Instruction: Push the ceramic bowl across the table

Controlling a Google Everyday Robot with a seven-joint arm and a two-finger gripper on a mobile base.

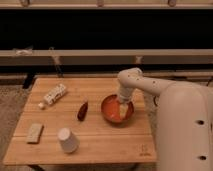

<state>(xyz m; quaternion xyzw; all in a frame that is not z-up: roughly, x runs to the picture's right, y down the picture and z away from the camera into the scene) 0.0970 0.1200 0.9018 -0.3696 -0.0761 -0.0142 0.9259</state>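
Ceramic bowl (117,109) on table (95,140) | arm bent downward | tool (122,108) inside bowl | tool opening: cannot tell

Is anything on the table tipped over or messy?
The white cup stands upside down near the table's front edge, and the white bottle lies on its side. Nothing looks spilled. The gripper reaches down inside the ceramic bowl.
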